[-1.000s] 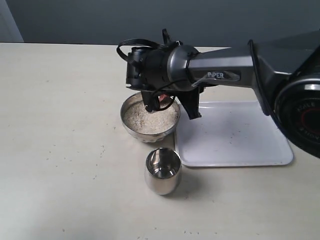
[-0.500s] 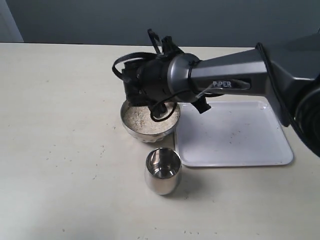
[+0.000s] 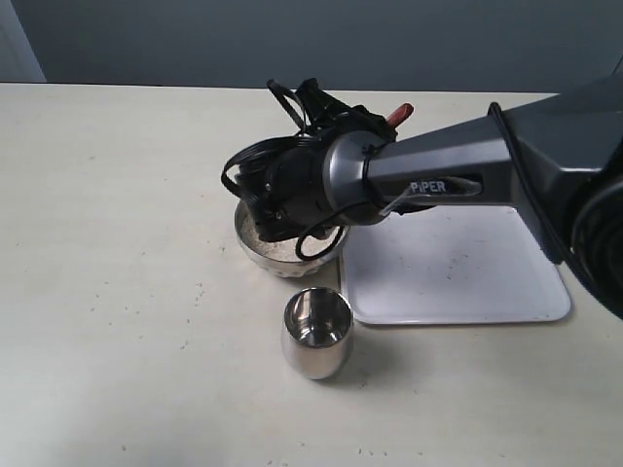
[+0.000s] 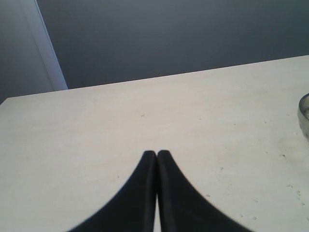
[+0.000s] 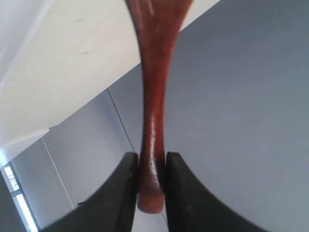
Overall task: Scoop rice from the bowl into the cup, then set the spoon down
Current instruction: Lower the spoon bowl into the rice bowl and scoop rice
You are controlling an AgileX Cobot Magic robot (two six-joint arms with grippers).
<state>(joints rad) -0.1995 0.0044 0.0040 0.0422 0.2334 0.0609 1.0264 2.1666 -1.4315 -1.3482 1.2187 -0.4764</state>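
Note:
My right gripper (image 5: 152,157) is shut on the slim handle of the reddish-brown wooden spoon (image 5: 153,111). In the exterior view the right arm's wrist (image 3: 311,185) hangs rolled over the steel bowl (image 3: 282,265) and covers most of it. A strip of rice (image 3: 263,245) shows under it. One red-brown end of the spoon (image 3: 399,114) sticks up behind the wrist; the fingers are hidden there. The steel cup (image 3: 316,331) stands upright in front of the bowl and looks empty. My left gripper (image 4: 157,153) is shut with nothing in it, over bare table.
A white tray (image 3: 458,277) lies right of the bowl and cup, with a few specks on it. Loose grains dot the beige table (image 3: 127,292). The bowl's rim (image 4: 304,116) just shows at the edge of the left wrist view.
The right wrist has rolled over the bowl and risen slightly. Its fingers, which pointed down beside the tray, swung up out of sight, and the spoon's end now shows above the arm.

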